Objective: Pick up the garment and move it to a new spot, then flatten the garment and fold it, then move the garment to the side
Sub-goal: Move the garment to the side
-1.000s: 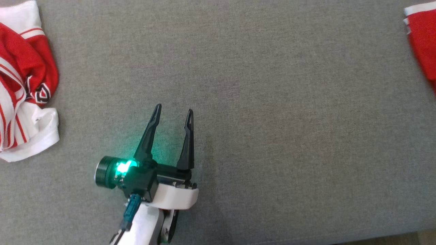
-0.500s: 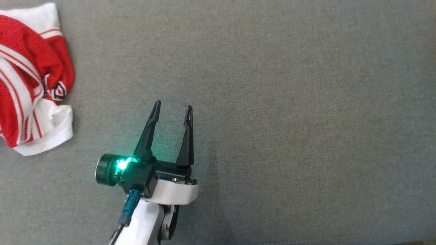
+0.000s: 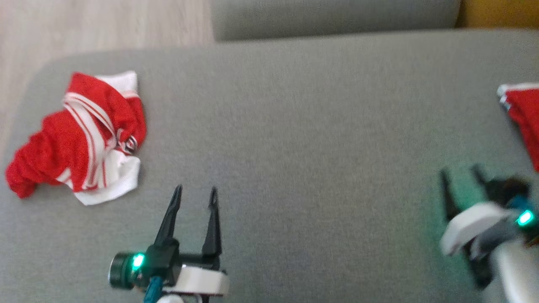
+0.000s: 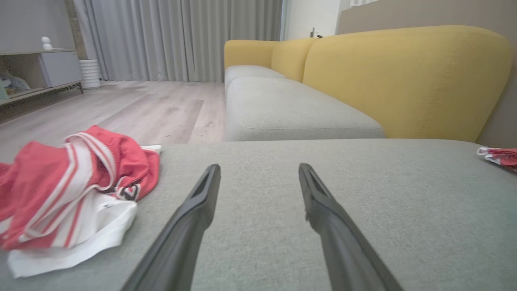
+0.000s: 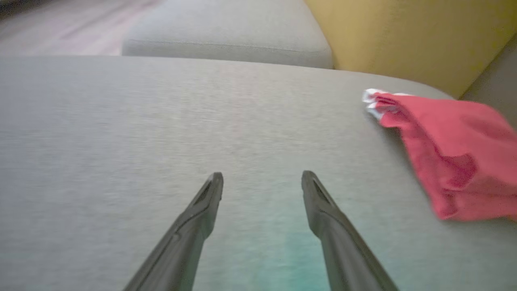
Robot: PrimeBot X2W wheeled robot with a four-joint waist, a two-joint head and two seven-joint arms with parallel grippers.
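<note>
While both tools hang empty, we seem to be between garments.
Our left tool point(image 3: 196, 189) and right tool point(image 3: 460, 172) gape over the grey sofa seat point(image 3: 294, 126). The folded red garment point(image 3: 524, 122) lies near the right one, seemingly done. The crumpled red-and-white garment point(image 3: 80, 134) lies off to the left, so next we must reach over and pinch it.

The crumpled garment point(image 3: 80, 134) is red with white stripes and a white hem; the sofa seat point(image 3: 294, 126) is grey, its backrest point(image 4: 404, 81) yellow.
</note>
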